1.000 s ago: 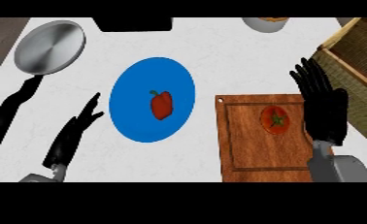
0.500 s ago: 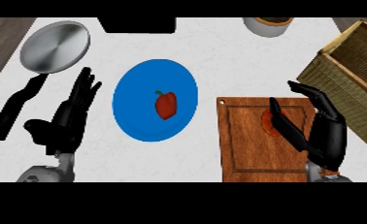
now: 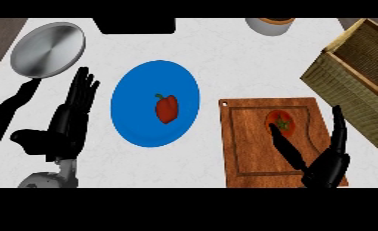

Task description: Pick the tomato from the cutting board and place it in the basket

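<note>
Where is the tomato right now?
In the head view the tomato sits at the right, on the cutting board's far part, just ahead of the open right hand, with the basket further right.

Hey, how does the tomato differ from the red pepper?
The tomato sits on the wooden cutting board; the red pepper lies on the blue plate. The tomato looks round, the pepper longer and narrower. The right hand is at the tomato; no hand touches the pepper. Both are red.
</note>
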Controlling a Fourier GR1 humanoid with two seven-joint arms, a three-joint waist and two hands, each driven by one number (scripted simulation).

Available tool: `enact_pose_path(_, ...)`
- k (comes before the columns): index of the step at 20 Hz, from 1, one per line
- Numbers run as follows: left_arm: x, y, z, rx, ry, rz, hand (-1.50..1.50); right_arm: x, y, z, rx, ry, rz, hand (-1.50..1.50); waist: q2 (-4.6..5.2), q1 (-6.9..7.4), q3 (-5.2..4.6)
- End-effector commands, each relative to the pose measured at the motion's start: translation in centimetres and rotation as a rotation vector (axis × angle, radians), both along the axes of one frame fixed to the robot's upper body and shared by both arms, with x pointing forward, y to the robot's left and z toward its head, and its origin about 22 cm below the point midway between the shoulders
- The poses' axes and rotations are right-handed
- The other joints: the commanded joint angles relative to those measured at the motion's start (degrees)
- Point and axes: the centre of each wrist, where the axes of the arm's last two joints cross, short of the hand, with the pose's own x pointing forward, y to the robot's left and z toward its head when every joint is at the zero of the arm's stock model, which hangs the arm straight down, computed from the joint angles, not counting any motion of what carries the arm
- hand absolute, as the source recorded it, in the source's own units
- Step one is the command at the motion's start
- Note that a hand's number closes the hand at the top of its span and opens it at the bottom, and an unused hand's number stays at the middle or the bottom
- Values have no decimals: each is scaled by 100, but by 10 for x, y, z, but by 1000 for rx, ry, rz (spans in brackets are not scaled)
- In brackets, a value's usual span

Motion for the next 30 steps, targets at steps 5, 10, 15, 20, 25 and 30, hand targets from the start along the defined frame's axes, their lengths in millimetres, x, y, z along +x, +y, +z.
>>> enact_pose_path(5, -1, 2, 5, -16, -22, 31, 0, -81, -27, -47, -52, 388, -180, -150, 103, -54, -49)
enact_pose_path(10, 1, -2, 8, -3, -40, 10, 0, -98, -11, -32, -13, 518, -115, -150, 130, 74, -34)
enact_pose_path(15, 2, -5, 11, -7, -44, -30, 0, -88, 8, 3, 12, 568, -78, -150, 132, 220, -18)
enact_pose_path(20, -3, -6, 5, 2, -30, -25, 0, -91, 3, 40, -38, 695, -188, -150, 109, 236, 1)
enact_pose_path(25, -4, -12, 8, -8, -35, -25, 0, -81, 17, 94, -44, 785, -283, -150, 71, 279, 35)
enact_pose_path(30, -4, -11, -5, -31, -24, -32, 0, -63, 52, 146, -60, 829, -292, -150, 54, 274, 60)
